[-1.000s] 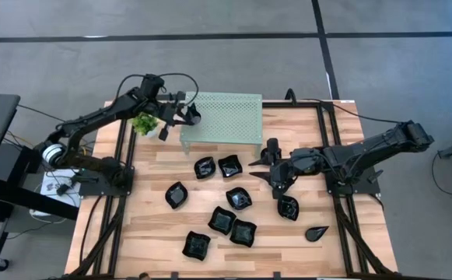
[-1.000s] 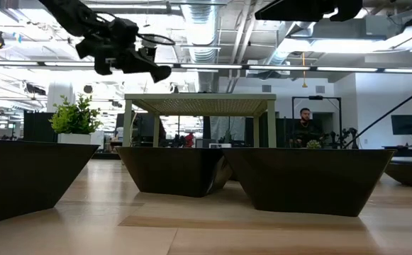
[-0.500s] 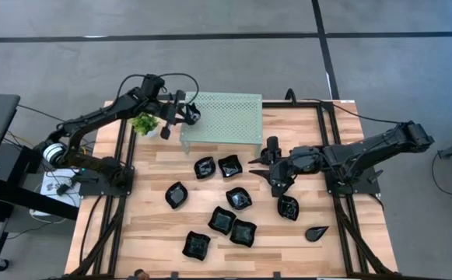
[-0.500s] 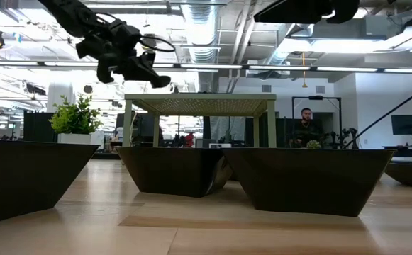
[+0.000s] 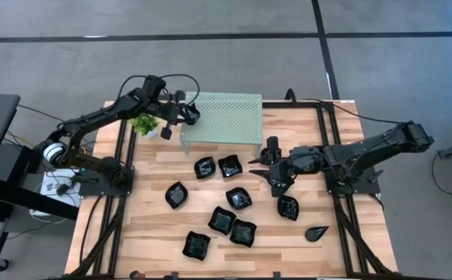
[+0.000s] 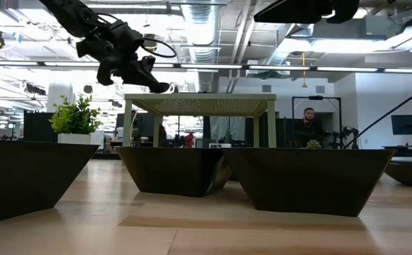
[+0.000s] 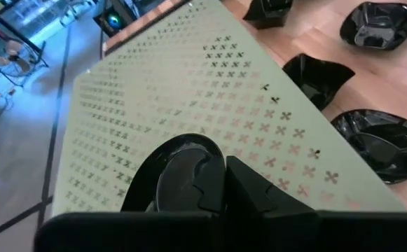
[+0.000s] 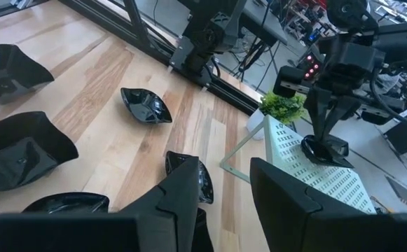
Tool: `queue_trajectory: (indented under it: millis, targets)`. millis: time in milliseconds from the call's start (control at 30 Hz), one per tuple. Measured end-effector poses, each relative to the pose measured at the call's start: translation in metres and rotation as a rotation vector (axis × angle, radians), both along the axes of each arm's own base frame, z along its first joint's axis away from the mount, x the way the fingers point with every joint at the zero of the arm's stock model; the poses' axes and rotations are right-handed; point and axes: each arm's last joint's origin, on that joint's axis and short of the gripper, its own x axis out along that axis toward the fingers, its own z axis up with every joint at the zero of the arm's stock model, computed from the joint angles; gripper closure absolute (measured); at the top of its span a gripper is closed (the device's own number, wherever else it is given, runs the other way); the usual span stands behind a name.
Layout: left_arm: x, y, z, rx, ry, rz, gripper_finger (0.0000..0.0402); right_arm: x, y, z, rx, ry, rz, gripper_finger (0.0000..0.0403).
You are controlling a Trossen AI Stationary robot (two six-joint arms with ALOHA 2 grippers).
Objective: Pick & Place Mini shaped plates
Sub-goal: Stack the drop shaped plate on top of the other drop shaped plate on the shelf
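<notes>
My left gripper (image 5: 187,116) is shut on a small round black plate (image 7: 177,170) over the left end of the pale green perforated shelf (image 5: 222,117). The right wrist view shows that plate (image 8: 326,150) low over the shelf top (image 8: 308,164); whether it touches I cannot tell. Several black mini plates lie on the wooden table, among them one (image 5: 204,167) before the shelf and one (image 5: 288,208) near my right gripper (image 5: 261,166). My right gripper is open above the table's middle right with nothing between its fingers (image 8: 183,196). My left gripper pinches the round plate by its near rim (image 7: 204,183) between its two fingers (image 7: 253,190), coming from the table's left and slanting down. The plate sticks out beyond the fingertips, tilted over the shelf's left end. The fingers hide the exact place of contact.
A small potted plant (image 5: 144,123) stands left of the shelf, under the left arm. A leaf-shaped plate (image 5: 316,232) lies near the front right. Black frame rails (image 5: 328,148) run along both table sides. Bare wood shows at the near left (image 5: 132,225).
My left gripper has tipped downward at the wrist while staying in place, bringing the held plate's far edge lower, toward the shelf top. It stays shut on the plate.
</notes>
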Motion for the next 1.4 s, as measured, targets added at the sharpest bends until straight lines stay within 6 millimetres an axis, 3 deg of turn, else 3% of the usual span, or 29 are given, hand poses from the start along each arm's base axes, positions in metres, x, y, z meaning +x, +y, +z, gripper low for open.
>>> queue_trajectory:
  millis: [300, 933, 1400]
  targets:
    - [-0.001, 0.000, -0.003, -0.094, 0.041, 0.075, 0.0392, 0.000, 0.000, 0.000, 0.000, 0.000, 0.000, 0.0280]
    - [0.003, 0.000, -0.001, -0.101, 0.046, 0.160, 0.0389, 0.000, 0.000, 0.000, -0.003, 0.000, 0.001, 0.0280]
    - [0.010, -0.003, 0.004, -0.130, 0.000, 0.178, 0.0309, 0.000, 0.000, 0.000, -0.028, 0.002, 0.007, 0.0280]
